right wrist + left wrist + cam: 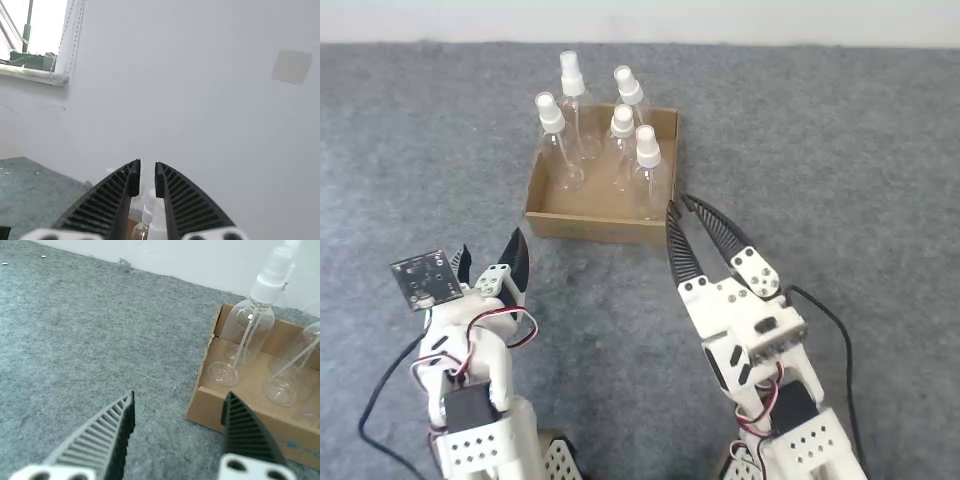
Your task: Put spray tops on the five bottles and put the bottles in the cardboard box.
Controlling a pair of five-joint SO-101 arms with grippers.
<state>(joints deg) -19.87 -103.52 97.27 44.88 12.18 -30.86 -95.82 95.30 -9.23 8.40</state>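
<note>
Brown open-top cardboard box [585, 225] sits on grey carpet-like table cover [840, 150]. All five clear plastic bottles stand upright inside it, each with a white spray top fitted.

Bottles, by right gripper [677, 202]:
- nearest bottle [650, 170] just ahead of the fingertips, by the box's near right corner
- next bottle [620, 140] just beyond and to its left
- third bottle [557, 140] further left, along the box's left wall
- two back bottles [575, 95] [630, 95] farthest ahead, at the back wall

Right gripper: jaws barely parted, narrow gap, grasping nothing. Tips are well above the level of the box's rim, not touching it. In the right wrist view, right gripper [146, 165] points up at a white wall [200, 90], with white spray tops [151, 207] just past the tips.

Left gripper [490, 258]: jaws spread wide, empty, low over the cover. Box lies ahead and to its right, apart from it. In the left wrist view, left gripper [181, 396] has the box corner [210, 412] just beyond its right finger and a bottle [247, 325] further ahead.
</note>
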